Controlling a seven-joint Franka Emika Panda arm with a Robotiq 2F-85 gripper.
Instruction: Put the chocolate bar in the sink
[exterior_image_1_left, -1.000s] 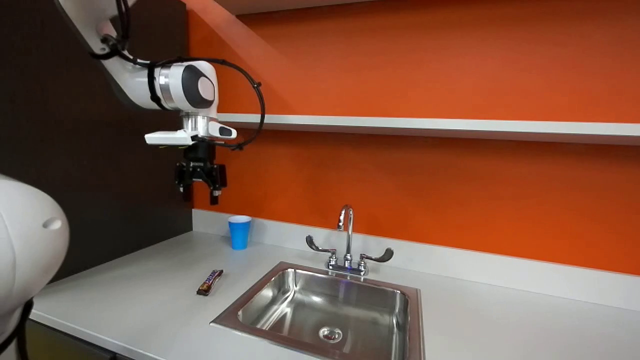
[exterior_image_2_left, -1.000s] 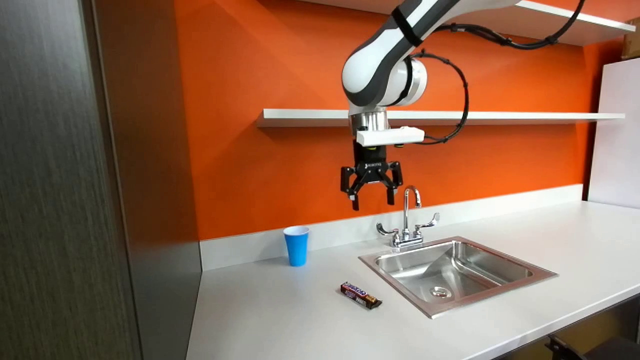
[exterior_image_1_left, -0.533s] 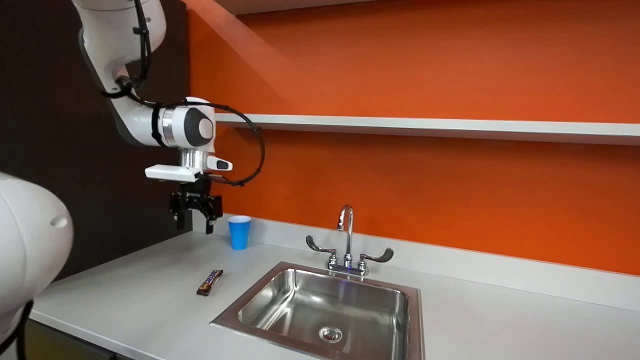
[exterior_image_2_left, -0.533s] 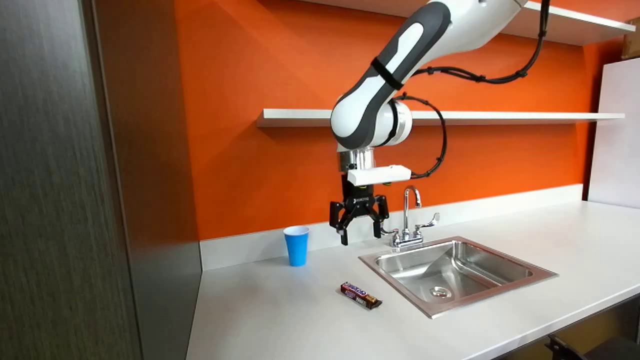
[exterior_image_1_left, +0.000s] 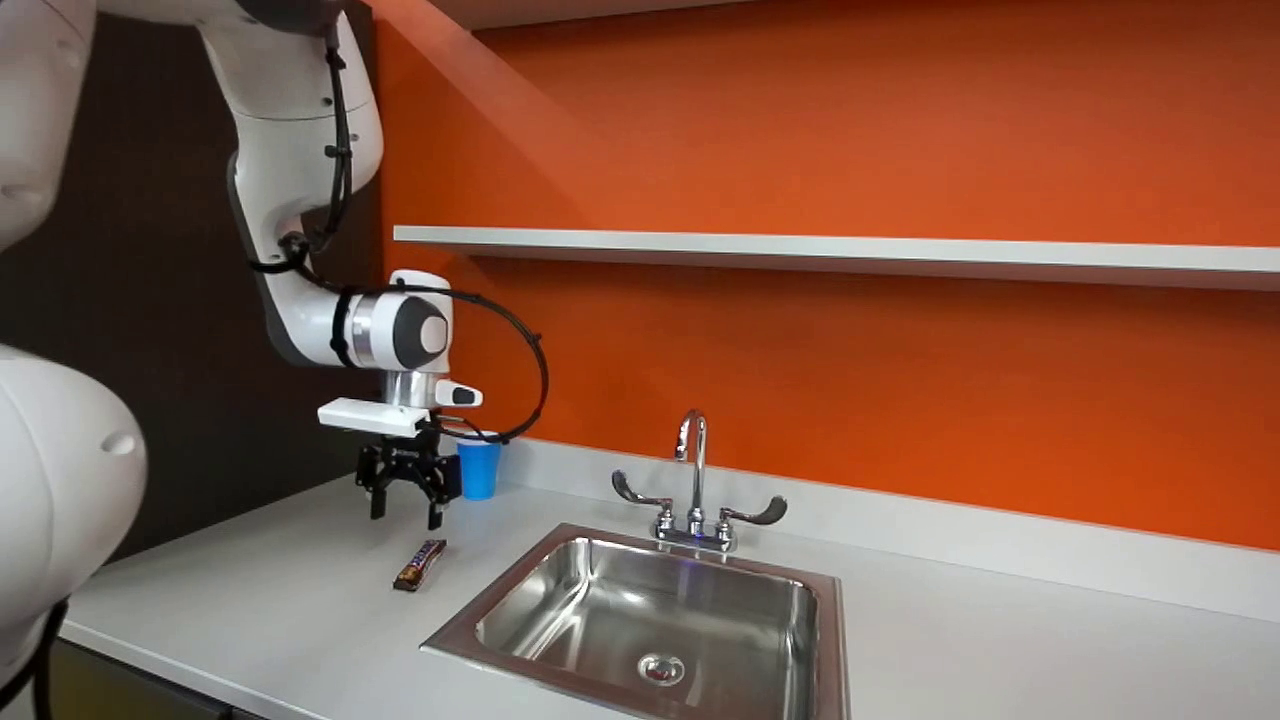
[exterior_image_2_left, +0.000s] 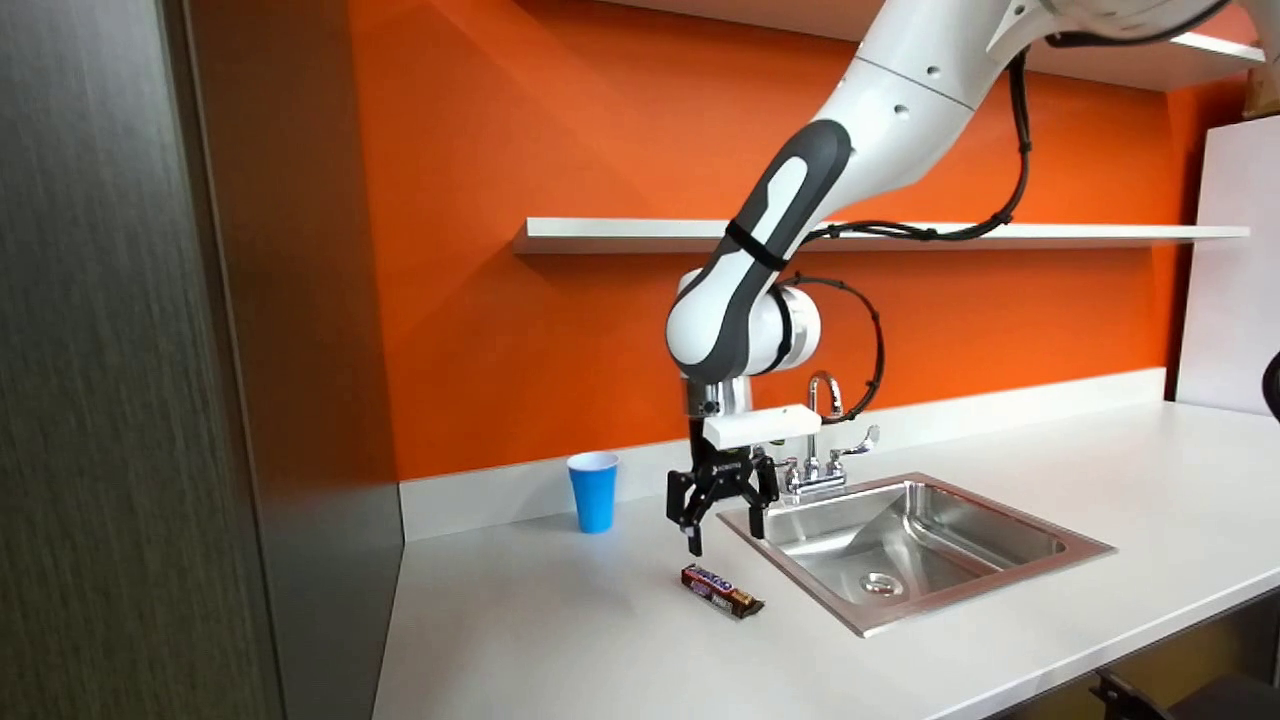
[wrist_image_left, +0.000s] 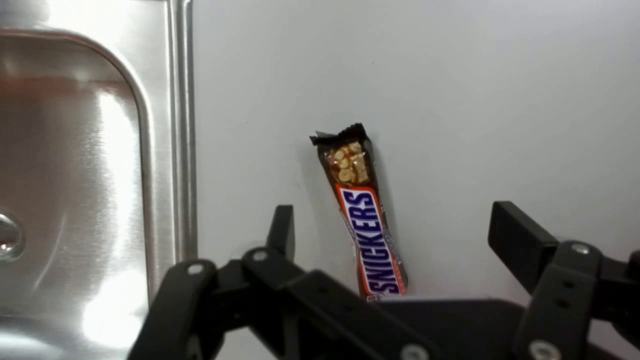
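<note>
The chocolate bar lies flat on the light counter beside the sink; it shows in both exterior views (exterior_image_1_left: 419, 566) (exterior_image_2_left: 721, 591). In the wrist view the bar (wrist_image_left: 364, 215) lies slightly slanted, its lower end hidden behind the gripper's body. The steel sink (exterior_image_1_left: 690, 605) also shows in an exterior view (exterior_image_2_left: 940, 550) and at the left of the wrist view (wrist_image_left: 75, 165). My gripper (exterior_image_1_left: 406, 516) is open and empty, pointing down above the bar, apart from it; it also shows in an exterior view (exterior_image_2_left: 726, 538). In the wrist view the fingers (wrist_image_left: 392, 225) stand on either side of the bar.
A blue cup (exterior_image_1_left: 480, 472) stands by the back wall, partly behind the gripper; it also shows in an exterior view (exterior_image_2_left: 594, 495). The chrome faucet (exterior_image_1_left: 697, 490) rises at the sink's back edge. A white shelf (exterior_image_1_left: 800, 246) runs along the orange wall. A dark panel (exterior_image_2_left: 300, 400) bounds the counter.
The arm has come down a long way, bringing the open gripper from high above the counter to a little above the bar. The bar, cup and sink have not moved.
</note>
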